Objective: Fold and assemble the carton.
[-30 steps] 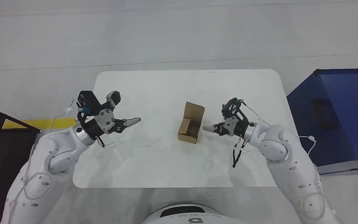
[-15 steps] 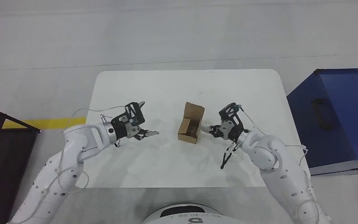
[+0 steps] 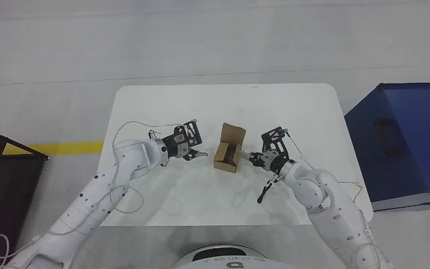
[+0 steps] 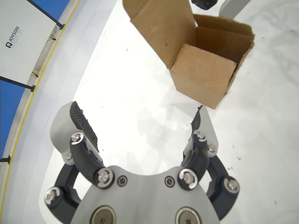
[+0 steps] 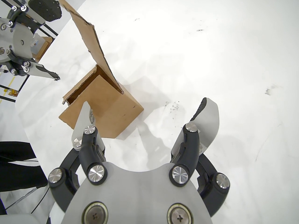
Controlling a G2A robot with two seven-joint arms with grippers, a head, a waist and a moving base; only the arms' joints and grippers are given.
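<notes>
- Brown carton point(image 3: 229, 156) upright near the middle of the white tabletop point(image 3: 302, 114), top open, one long flap raised at its far side and leaning away from the opening.
- Left hand point(image 3: 196, 154) just left of the carton and apart from it; in the left wrist view, left hand point(image 4: 137, 110) spread wide with nothing between the fingers.
- Right hand point(image 3: 254, 159) just right of the carton, also spread and holding nothing; in the right wrist view, one finger point(image 5: 81, 120) close against the carton point(image 5: 102, 108), contact impossible to judge.
- Broad bare tabletop on the far side, the far right and the near left of the carton, with rounded corners and a few small dark scuffs.
- Beyond the right edge, well apart, a blue bin point(image 3: 393, 141) on the floor; beyond the left edge, a yellow floor line point(image 3: 67, 146).
- In the left wrist view, past the tabletop's edge, a white panel point(image 4: 14, 36) with short dark print, left unread.
</notes>
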